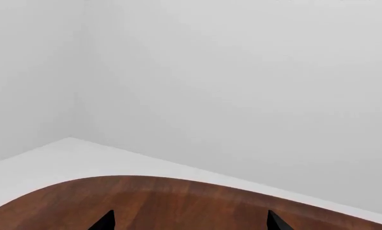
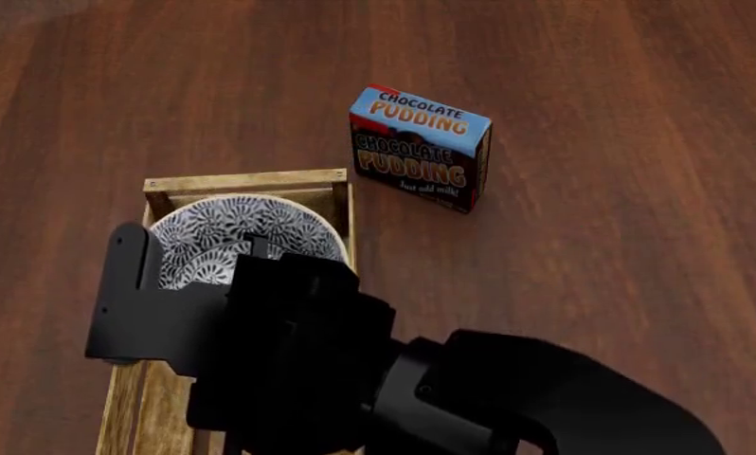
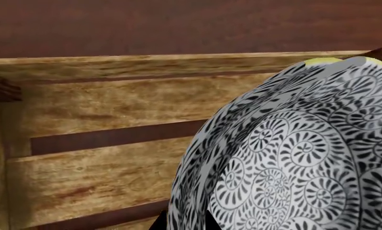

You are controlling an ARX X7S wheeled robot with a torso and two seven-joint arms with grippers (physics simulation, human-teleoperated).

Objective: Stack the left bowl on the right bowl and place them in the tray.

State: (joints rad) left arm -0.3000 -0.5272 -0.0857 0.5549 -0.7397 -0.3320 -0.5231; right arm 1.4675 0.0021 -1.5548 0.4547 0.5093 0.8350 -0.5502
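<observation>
A black-and-white patterned bowl (image 2: pixel 226 232) sits inside the far end of the light-wood slatted tray (image 2: pixel 245 180). My right gripper (image 3: pixel 183 221) is shut on the bowl's rim (image 3: pixel 286 158), one fingertip on each side of its wall. A yellow edge (image 3: pixel 334 60), seemingly a second bowl nested under it, shows at the far rim. I cannot tell whether the bowl rests on the tray slats (image 3: pixel 95 105). My right arm (image 2: pixel 302 351) covers the tray's near half. My left gripper (image 1: pixel 191 221) is open and empty over the table's edge, out of the head view.
A chocolate pudding box (image 2: pixel 419 147) stands on the dark wooden table (image 2: pixel 605 237), to the right of and beyond the tray. In the left wrist view, the table's rounded edge (image 1: pixel 178 179), white floor and white walls show.
</observation>
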